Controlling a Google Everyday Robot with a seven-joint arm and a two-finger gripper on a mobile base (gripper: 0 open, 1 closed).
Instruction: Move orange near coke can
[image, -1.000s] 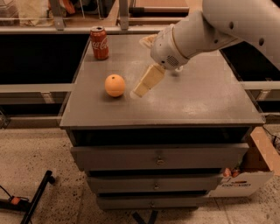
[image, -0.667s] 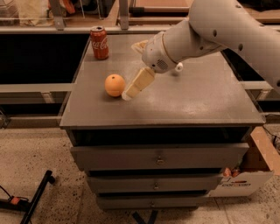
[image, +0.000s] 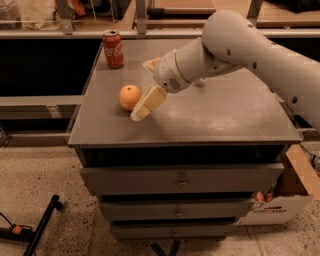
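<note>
Camera view: your pincer (image: 143, 91) hangs spread just right of the orange (image: 130, 96) on the tabletop (image: 225, 115). You have one orange and one coke can (image: 113, 48), upright at the back-left corner, apart from it. Three drawers (image: 180, 182) below, all closed.

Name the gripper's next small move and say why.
Probably ease the gripper a little left, onto the orange. It hangs just right of the fruit and does not yet hold it. The coke can stands apart from the fruit, at the back left corner of the cabinet top.
</note>
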